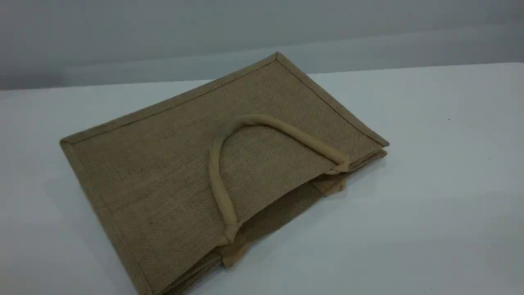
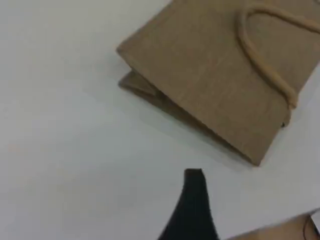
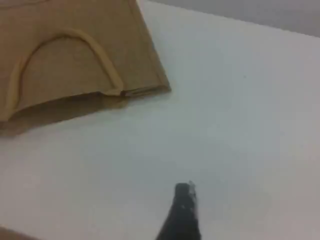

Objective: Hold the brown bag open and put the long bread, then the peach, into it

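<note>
No brand, label or writing could be read anywhere on the brown bag (image 1: pixel 163 172) or the white table (image 1: pixel 430 205). In the scene view neither arm reached into the frame. The bag lay flat and folded, filling the middle and left of that frame, one corner pointing to the upper centre and its mouth facing the lower right. A beige handle (image 1: pixel 254 121) arched across its upper face, and a second handle (image 1: pixel 333 184) peeked out from underneath at the mouth edge.

In the left wrist view the left gripper (image 2: pixel 194 200) showed only as one dark fingertip at the bottom centre, hanging over bare table, apart from the bag in the upper right of that frame. Its jaws stood released, holding nothing. In the right wrist view the right gripper (image 3: pixel 184 210) likewise showed one dark fingertip at the bottom centre, over bare table, well clear of the bag in the upper left. It too was released and empty.
</note>
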